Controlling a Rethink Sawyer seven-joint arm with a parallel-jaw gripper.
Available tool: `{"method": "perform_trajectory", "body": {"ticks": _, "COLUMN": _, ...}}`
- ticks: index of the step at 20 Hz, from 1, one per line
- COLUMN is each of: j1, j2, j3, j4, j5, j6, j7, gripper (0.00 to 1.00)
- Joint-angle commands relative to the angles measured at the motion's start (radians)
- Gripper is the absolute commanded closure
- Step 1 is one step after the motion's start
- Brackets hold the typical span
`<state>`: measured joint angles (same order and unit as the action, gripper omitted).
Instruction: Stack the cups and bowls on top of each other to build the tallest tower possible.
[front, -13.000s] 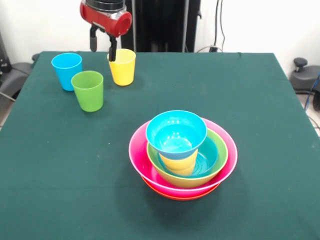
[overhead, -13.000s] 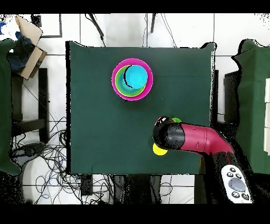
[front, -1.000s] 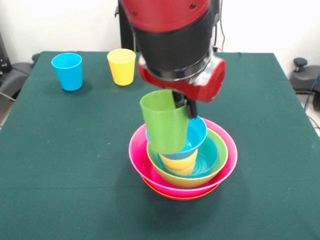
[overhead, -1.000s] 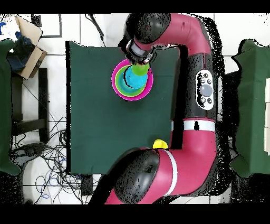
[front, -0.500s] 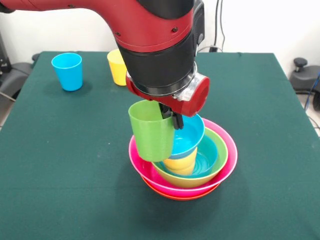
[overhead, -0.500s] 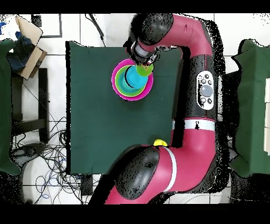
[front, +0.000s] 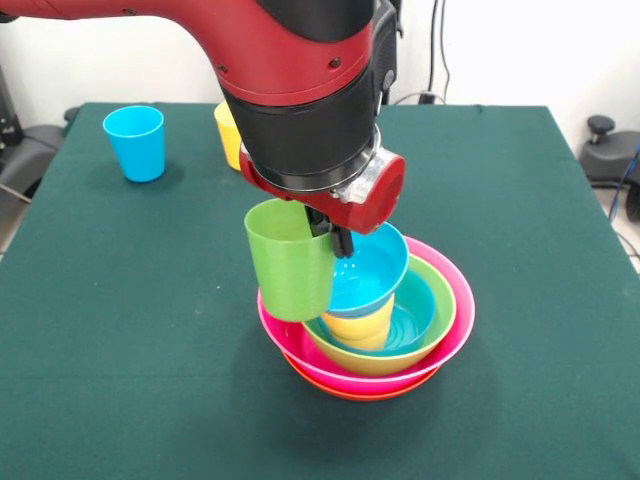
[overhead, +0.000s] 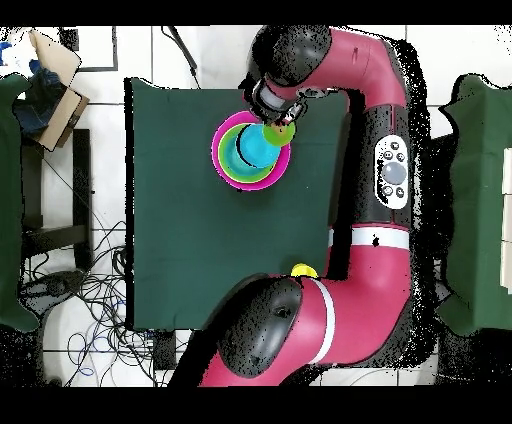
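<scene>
My gripper (front: 335, 238) is shut on the wall of the green cup (front: 290, 262), holding it upright in the air beside the tower's left side. The tower (front: 368, 320) is a wide red bowl (front: 352, 392), the large pink bowl (front: 462, 320), the lime green bowl (front: 376, 362), a blue bowl (front: 420, 312), the yellow-orange cup (front: 360, 326) and a small blue bowl (front: 372, 272) on top. In the overhead view the green cup (overhead: 281, 133) sits at the tower's (overhead: 248, 152) edge under my gripper (overhead: 274, 121). The red bowl is at the bottom of the tower.
A light blue cup (front: 135, 142) stands at the far left of the green table (front: 520, 220). A yellow cup (front: 226, 128) stands beside it, mostly hidden behind my arm; it also shows in the overhead view (overhead: 302, 271).
My arm has carried the green cup to the picture's left in the front view, from over the top blue bowl to beside the tower. The tower has not moved.
</scene>
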<state>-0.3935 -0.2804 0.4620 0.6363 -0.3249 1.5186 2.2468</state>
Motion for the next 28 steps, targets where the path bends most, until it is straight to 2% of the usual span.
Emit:
{"method": "perform_trajectory", "body": {"ticks": 1, "j1": 0.019, "j2": -0.03, "j3": -0.025, "j4": 0.076, "j5": -0.024, "j6": 0.02, "j7": -0.096, "gripper": 1.0}}
{"method": "perform_trajectory", "body": {"ticks": 9, "j1": 0.03, "j2": -0.028, "j3": -0.027, "j4": 0.055, "j5": -0.014, "j6": 0.05, "j7": -0.094, "gripper": 1.0}}
{"method": "perform_trajectory", "body": {"ticks": 28, "j1": 0.039, "j2": -0.071, "j3": -0.044, "j4": 0.13, "j5": 0.017, "j6": 0.024, "j7": -0.051, "gripper": 1.0}}
